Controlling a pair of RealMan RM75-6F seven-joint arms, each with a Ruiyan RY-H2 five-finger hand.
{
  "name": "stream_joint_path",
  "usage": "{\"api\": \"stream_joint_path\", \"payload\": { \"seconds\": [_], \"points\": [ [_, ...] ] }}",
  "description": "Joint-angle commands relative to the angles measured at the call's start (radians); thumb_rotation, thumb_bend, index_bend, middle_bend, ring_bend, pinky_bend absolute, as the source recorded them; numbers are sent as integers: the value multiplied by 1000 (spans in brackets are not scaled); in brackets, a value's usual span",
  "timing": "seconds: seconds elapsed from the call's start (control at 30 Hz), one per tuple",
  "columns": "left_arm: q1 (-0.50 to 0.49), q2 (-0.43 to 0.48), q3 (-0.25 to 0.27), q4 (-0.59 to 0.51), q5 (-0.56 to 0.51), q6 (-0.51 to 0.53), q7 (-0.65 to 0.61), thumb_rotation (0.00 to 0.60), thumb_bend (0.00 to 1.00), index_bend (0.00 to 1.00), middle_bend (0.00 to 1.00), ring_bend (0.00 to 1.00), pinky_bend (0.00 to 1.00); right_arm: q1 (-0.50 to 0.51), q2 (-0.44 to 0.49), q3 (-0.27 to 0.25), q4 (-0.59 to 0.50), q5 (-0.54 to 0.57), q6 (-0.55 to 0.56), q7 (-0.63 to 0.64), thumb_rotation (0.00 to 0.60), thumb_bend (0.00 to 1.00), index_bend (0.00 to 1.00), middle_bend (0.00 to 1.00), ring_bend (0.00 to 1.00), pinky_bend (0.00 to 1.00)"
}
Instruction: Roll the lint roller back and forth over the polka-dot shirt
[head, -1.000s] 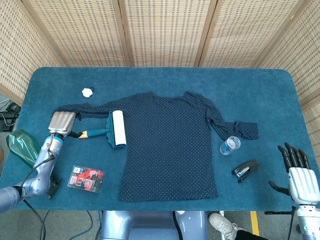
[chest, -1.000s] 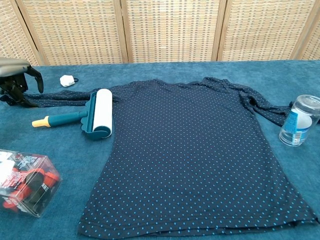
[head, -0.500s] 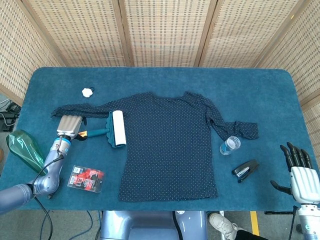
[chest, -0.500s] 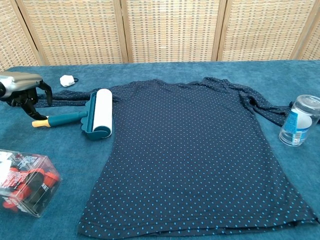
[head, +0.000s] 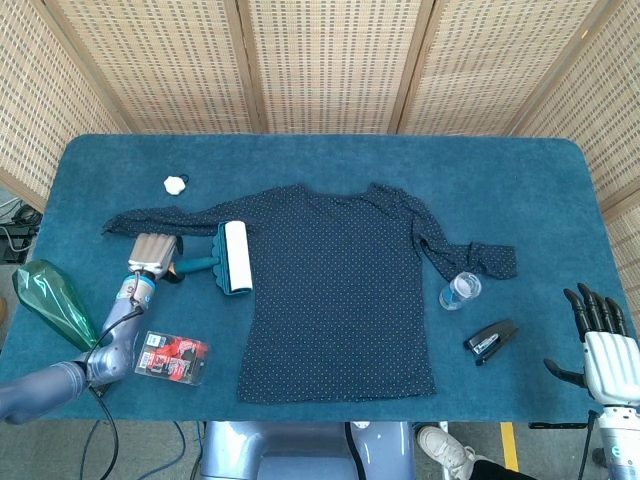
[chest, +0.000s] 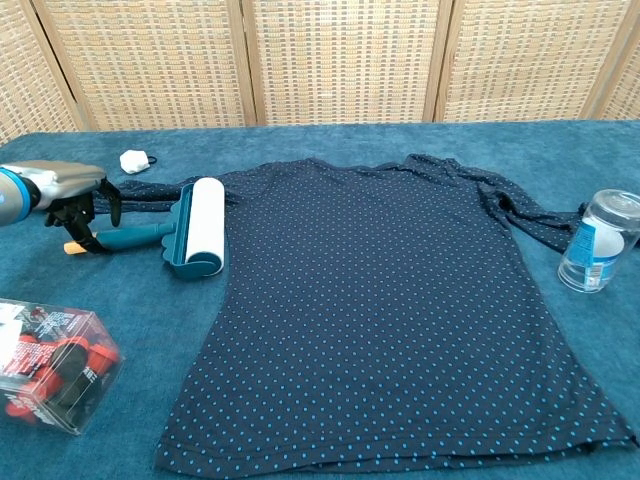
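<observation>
Where the blue table (head: 330, 160) meets its left edge: a green bottle (head: 50, 300) lies by the rim, and a clear box of red items (chest: 50, 365) sits near the front.
Left hand: the left hand (chest: 72, 192) hangs over the yellow tip of the roller handle, its dark fingers (chest: 88, 212) pointing down around it; whether they actually clasp the handle cannot be told.
Lint roller: the lint roller (chest: 185, 235) has a teal frame and a white drum, lying flat with the drum just at the shirt's left side, below the sleeve.
Shirt: the polka-dot shirt (head: 335, 295) is dark navy with light dots, spread flat mid-table, sleeves out to both sides.
Around it: a small white object (head: 176, 184) lies beyond the left sleeve; a clear bottle (chest: 598, 242) stands just beside the right sleeve, a black stapler (head: 491, 340) nearby.
Right hand: the right hand (head: 604, 345) waits at the table's right front corner, fingers apart, holding nothing.
Open room: bare cloth runs along the far edge.
</observation>
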Motion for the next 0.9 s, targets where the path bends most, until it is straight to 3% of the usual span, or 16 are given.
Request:
{"api": "stream_joint_path", "payload": {
  "seconds": [0.03, 0.2, 0.27, 0.37, 0.5, 0.67, 0.77, 0.9],
  "points": [
    [-6, -12, 2, 17, -3, -11, -4, 600, 258, 414, 900, 736, 631, 1, -1, 0, 1, 1, -2, -1, 600, 67, 0, 0, 0, 0],
    [-13, -33, 8, 49, -7, -28, -8, 600, 301, 450, 900, 736, 631, 2, -4, 0, 4, 4, -6, -4, 600, 66, 0, 0, 0, 0],
    [-14, -41, 10, 59, -7, -34, -9, 600, 425, 552, 900, 738, 631, 3, -5, 1, 5, 4, -6, -4, 600, 66, 0, 0, 0, 0],
    [-16, -52, 15, 72, -5, -40, -11, 600, 515, 706, 904, 742, 631, 3, -6, 1, 6, 6, -6, -5, 600, 67, 0, 0, 0, 0],
    [-13, -72, 28, 91, 19, -21, -8, 600, 526, 831, 909, 745, 631, 4, -6, 0, 6, 5, -8, -4, 600, 67, 0, 0, 0, 0],
    [-7, -65, 28, 83, 116, 19, -54, 600, 496, 849, 910, 745, 631, 2, -4, 1, 5, 4, -5, 1, 600, 67, 0, 0, 0, 0],
    [-15, -3, 16, 20, 205, 47, -91, 600, 468, 853, 910, 745, 631, 2, -1, 0, 2, 0, -2, 3, 600, 67, 0, 0, 0, 0],
    [-17, 45, 12, -40, 245, 54, -107, 600, 448, 855, 910, 745, 631, 1, 0, 0, 1, 1, -2, 5, 600, 67, 0, 0, 0, 0]
  ]
}}
